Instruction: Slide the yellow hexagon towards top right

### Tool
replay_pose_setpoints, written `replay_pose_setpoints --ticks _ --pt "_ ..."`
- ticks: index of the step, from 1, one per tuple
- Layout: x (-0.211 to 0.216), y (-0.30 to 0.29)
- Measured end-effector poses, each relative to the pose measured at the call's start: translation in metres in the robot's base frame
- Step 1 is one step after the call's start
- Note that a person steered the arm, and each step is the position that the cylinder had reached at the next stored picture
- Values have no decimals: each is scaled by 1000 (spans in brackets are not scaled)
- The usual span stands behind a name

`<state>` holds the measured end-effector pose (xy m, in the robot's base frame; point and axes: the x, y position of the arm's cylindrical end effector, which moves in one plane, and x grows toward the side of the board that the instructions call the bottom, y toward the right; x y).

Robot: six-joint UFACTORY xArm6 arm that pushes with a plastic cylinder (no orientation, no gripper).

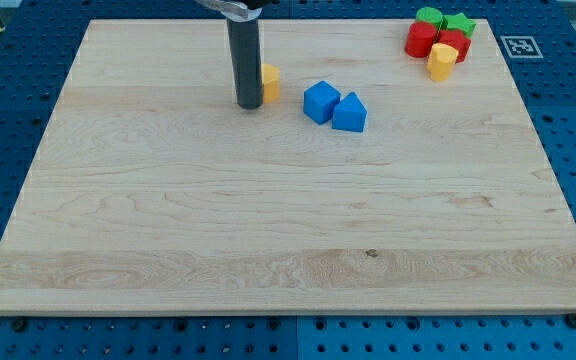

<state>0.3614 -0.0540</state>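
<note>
A yellow block (269, 82), likely the hexagon, lies on the wooden board (288, 220) near the view's top, left of centre. The dark rod partly hides its left side. My tip (248, 104) touches the board right at the block's left edge. A second yellow block (442, 61) sits in the cluster at the view's top right.
Two blue blocks lie right of the yellow one: a blue cube (320, 102) and a blue wedge-like block (349, 113), touching. At the top right corner a cluster holds two red blocks (420, 40) (455, 44), a green round block (429, 16) and a green star (458, 23).
</note>
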Motion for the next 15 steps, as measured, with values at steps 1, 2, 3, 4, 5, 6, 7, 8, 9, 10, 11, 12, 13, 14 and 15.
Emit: replay_pose_setpoints --ticks 1,2,3,4,5,6,7,8,9,10,11,12,13,14,15 --pt "0 -5" --pt "-4 6" --pt "-4 -16" --pt "-5 -35" --pt "-11 -11" --pt "-11 10" --pt "-11 10" --pt "-12 -10" --pt "-25 4" --pt "-34 6" --pt "-34 28" --pt "-34 53" --pt "-34 74" --pt "-34 77" --pt "-39 69"
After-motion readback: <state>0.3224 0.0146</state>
